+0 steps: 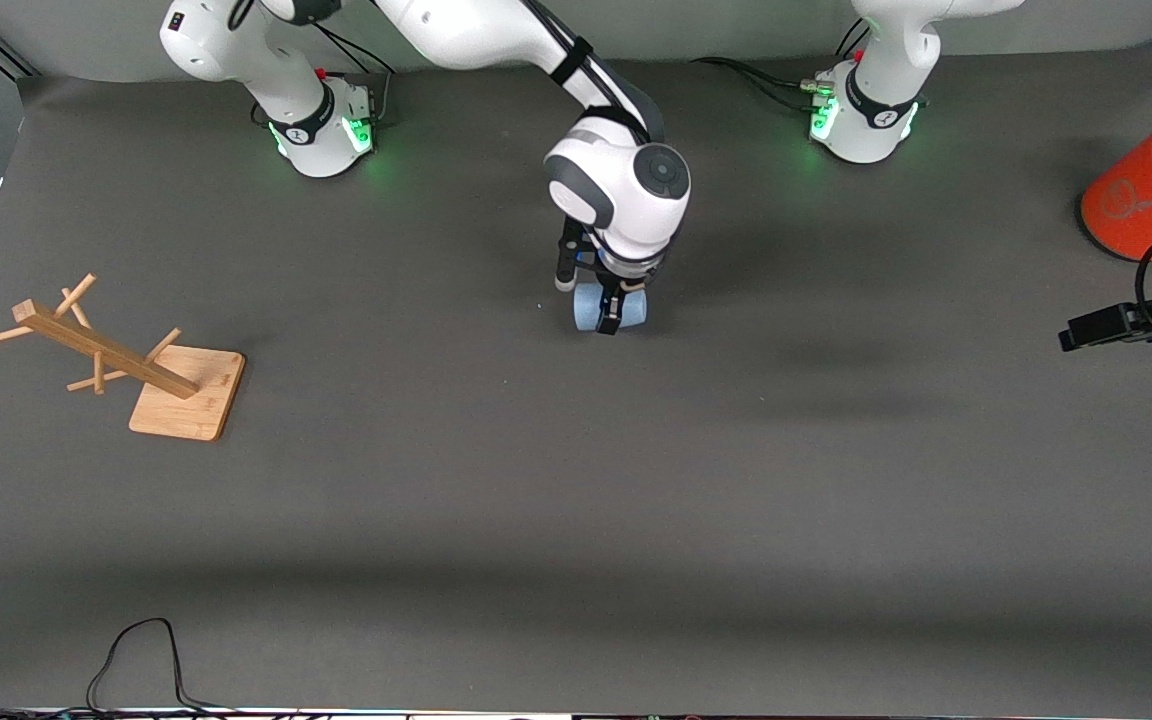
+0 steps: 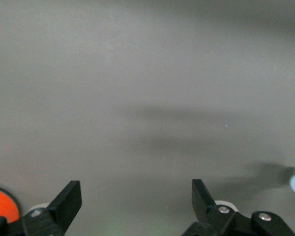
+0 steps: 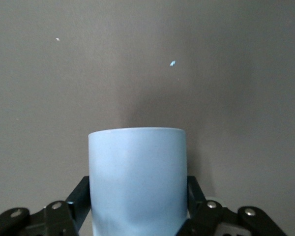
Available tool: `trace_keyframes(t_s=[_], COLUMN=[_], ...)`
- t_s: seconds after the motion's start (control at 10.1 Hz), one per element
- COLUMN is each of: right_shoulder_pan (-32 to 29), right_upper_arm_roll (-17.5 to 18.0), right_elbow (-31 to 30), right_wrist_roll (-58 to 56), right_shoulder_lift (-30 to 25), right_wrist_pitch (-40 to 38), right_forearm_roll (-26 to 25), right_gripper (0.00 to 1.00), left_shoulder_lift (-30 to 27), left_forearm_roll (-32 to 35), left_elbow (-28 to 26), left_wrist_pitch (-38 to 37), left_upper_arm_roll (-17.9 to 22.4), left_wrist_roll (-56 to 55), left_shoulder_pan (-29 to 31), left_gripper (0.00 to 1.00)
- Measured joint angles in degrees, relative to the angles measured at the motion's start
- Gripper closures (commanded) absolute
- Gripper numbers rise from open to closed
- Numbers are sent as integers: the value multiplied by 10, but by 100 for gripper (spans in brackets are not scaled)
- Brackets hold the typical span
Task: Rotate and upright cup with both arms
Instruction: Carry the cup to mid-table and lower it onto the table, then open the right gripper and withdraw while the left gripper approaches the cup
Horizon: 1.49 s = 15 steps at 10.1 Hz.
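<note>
Closest to the front camera there's just a black cable (image 1: 136, 655) looped at the table (image 1: 576, 500) edge. Further up, toward the right arm's end, a wooden peg rack (image 1: 106, 355) stands upright on its square base. Roughly mid-table the right gripper holds the pale-blue cup (image 1: 591, 305) sideways, above the table. In the right wrist view the cup (image 3: 137, 177) sits snug between the two black fingers (image 3: 78, 196), so the jaws are clamped on it. Over by the left arm's end, the left gripper (image 1: 1096, 328) waits above bare table, fingers (image 2: 64, 204) spread wide with nothing between them. Farther back on that end stands the big orange cylinder (image 1: 1146, 195) with its grey top. Both green-lit bases sit along the farthest edge.
</note>
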Motion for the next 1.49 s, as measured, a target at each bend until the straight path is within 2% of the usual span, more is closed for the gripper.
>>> trace_keyframes(t_s=[0.1,0.2,0.3,0.5,1.19,1.49], right_shoulder_pan=[0,0,0,0,-4,-18], right_upper_arm_roll=[0,0,0,0,0,7], right_elbow=[7,14,19,28,54,65], right_wrist_roll=[5,5,6,9,7,-23], right_shoulder_lift=[15,27,34,44,42,-35], right_wrist_pitch=[9,13,15,15,-6,-102], right_forearm_roll=[0,0,1,1,1,12], right_gripper=[59,48,21,0,0,0], left_shoulder_lift=[6,11,13,13,16,18], left_forearm_roll=[-5,-6,-7,-9,-10,-12], left_elbow=[0,0,0,0,0,0], left_wrist_pitch=[0,-1,-1,-1,-1,-1], left_upper_arm_roll=[0,0,0,0,0,-5], left_wrist_roll=[-1,-3,-4,-6,-23,-43], left_shoulder_pan=[0,0,0,0,0,-1], left_gripper=[0,0,0,0,0,0])
